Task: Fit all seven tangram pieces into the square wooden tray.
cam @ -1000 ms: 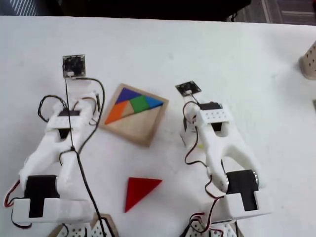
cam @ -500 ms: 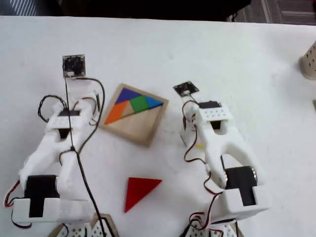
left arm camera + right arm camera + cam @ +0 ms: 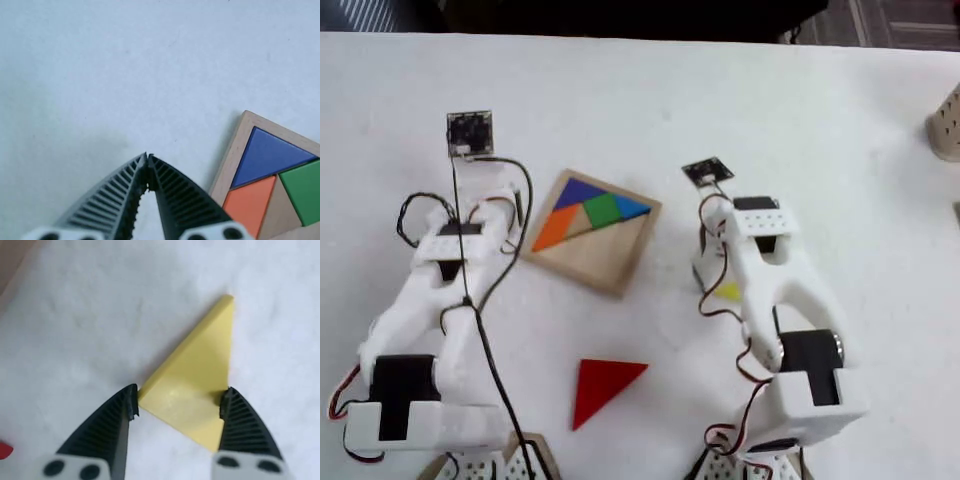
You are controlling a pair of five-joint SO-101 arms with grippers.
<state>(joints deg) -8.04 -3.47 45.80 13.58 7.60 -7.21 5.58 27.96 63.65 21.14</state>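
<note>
The right gripper [image 3: 178, 402] points down at the white table [image 3: 820, 130]. Its jaws stand apart by the width of a flat yellow wooden triangle [image 3: 195, 380], and each black fingertip [image 3: 131, 401] sits against an edge of that piece, so it is clasped between them. The triangle lies flat, or nearly so, on the table top. From above, a sliver of it [image 3: 728, 292] shows beside the right arm's white forearm. That arm stretches straight forward from its base at the table's near edge, with the wrist bent down over the piece, just off the right-hand corner of the square wooden tray [image 3: 605, 262].

The left gripper [image 3: 148, 159] has its ribbed jaws pressed together at the tips, with nothing between them. It hovers over bare table near the tray's left corner [image 3: 245, 130]. The left arm also reaches forward from its base, angled slightly toward the tray.

The tray sits turned like a diamond between the two arms. Its far half holds a dark blue triangle [image 3: 578, 190], a green square [image 3: 603, 208], a light blue piece [image 3: 633, 206] and an orange parallelogram [image 3: 552, 228], while the near half shows bare wood. A large red triangle [image 3: 600, 388] lies on the table well apart from the tray, between the two arm bases.
</note>
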